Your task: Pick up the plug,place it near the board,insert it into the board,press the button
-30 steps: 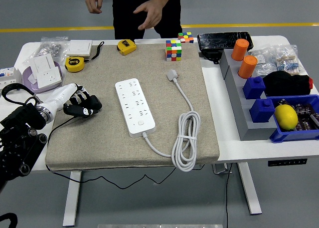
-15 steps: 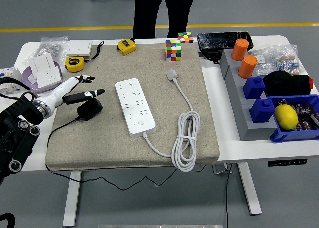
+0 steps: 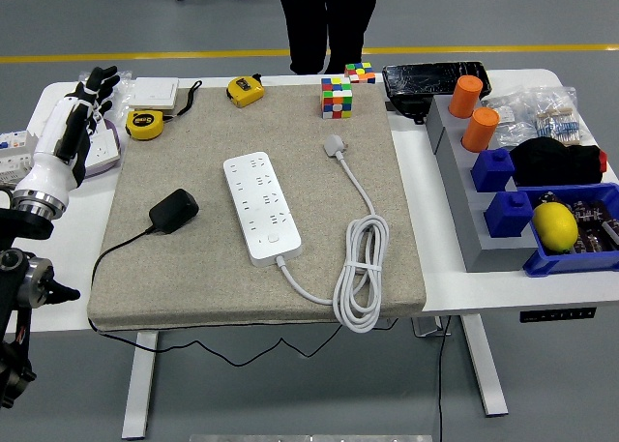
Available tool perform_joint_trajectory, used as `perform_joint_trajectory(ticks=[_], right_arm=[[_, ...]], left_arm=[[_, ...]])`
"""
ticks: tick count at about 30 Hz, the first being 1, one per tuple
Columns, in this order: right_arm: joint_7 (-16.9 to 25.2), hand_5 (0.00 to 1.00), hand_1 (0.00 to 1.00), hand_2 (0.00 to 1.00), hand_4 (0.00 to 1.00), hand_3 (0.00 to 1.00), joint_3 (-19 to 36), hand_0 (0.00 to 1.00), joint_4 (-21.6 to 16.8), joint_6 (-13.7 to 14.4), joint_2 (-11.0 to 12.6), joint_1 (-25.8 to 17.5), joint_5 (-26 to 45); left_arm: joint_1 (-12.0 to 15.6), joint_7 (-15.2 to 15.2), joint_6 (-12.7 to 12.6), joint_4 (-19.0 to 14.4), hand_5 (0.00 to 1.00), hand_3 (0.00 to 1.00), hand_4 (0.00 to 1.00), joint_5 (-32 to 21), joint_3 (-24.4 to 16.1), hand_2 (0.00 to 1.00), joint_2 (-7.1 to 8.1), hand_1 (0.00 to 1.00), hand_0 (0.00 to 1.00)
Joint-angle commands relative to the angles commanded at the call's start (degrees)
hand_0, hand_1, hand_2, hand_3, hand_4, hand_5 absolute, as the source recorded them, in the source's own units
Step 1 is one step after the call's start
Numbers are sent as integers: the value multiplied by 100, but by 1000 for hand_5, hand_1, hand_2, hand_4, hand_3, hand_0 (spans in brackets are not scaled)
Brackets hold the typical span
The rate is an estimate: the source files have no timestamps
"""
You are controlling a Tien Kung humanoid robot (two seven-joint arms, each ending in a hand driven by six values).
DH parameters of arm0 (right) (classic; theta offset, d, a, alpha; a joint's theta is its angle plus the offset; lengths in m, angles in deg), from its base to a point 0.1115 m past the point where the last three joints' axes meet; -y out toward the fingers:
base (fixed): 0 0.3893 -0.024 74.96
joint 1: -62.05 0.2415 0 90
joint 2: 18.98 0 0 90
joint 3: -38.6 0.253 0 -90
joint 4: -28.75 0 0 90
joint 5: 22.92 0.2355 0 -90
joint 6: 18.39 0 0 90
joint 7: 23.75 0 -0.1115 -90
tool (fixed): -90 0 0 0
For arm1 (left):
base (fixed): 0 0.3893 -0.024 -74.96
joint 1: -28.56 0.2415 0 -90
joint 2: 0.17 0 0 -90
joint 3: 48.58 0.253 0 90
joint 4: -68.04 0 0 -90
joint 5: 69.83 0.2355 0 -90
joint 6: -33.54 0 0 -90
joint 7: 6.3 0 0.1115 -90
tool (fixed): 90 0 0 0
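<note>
While your left hand point(image 3: 79, 108) hangs raised above the worktop's point(image 3: 484, 287) left edge, well left of the board point(image 3: 261, 206), its fingers point(image 3: 97, 82) are spread loosely and hold nothing. Your right hand is out of view. You see the black plug point(image 3: 174, 210) lying flat on the mat point(image 3: 203, 297), near the board's left side but apart from it, its thin cord point(image 3: 111, 253) trailing off the mat's front-left corner. That spot suits the task: the plug sits beside the sockets, ready for a short carry. To my eye nothing is inserted yet, and the board's button point(image 3: 274, 238) waits at its near end. The board's own white cable point(image 3: 360, 268) coils to its right, clear of your path. A person point(image 3: 324, 21) stands beyond the board, at the far edge, hands unseen. You'll probably need to regrasp the plug with its prongs turned down.
</note>
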Motion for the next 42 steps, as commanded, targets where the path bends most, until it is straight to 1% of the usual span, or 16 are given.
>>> perform_joint_trajectory(ticks=[2, 3, 4, 6, 8, 12, 16, 22, 42], right_arm=[[1, 954, 933, 862, 998, 840, 33, 974, 0, -4, -21, -3, -48], [1, 954, 933, 862, 998, 840, 37, 974, 0, -5, -24, -3, -54], [3, 954, 933, 862, 998, 840, 51, 974, 0, -8, -40, -6, -81], [6, 953, 933, 862, 998, 840, 69, 973, 0, -10, -61, -10, -108], [4, 953, 933, 862, 998, 840, 99, 973, 0, -9, -79, -9, -143], [4, 954, 933, 861, 998, 840, 118, 973, 0, -15, -95, -9, -188], [2, 954, 933, 861, 998, 840, 116, 973, 0, -18, -99, 10, -213], [-1, 954, 934, 861, 998, 840, 95, 973, 0, -13, -77, 32, -209], [-4, 952, 931, 858, 998, 840, 91, 966, 0, 7, -75, 41, -194]], left_arm=[[271, -14, -45, -177, 998, 829, 998, -373, -164, 843, -107, 886, 839], [308, -14, -51, -197, 998, 829, 998, -420, -184, 843, -120, 886, 839], [466, -9, -95, -262, 998, 829, 998, -519, -256, 843, -167, 886, 839], [675, -5, -122, -325, 998, 816, 998, -568, -316, 827, -201, 867, 831], [838, -4, -136, -382, 998, 816, 998, -548, -336, 827, -204, 867, 831], [1000, -2, -152, -469, 998, 811, 998, -463, -376, 824, -204, 860, 828], [1028, -1, -162, -518, 998, 811, 998, -407, -374, 824, -204, 860, 828], [990, 21, -194, -555, 998, 805, 998, -318, -321, 811, -204, 850, 818], [972, 95, -264, -555, 994, 795, 998, -163, -304, 799, -204, 833, 801]])
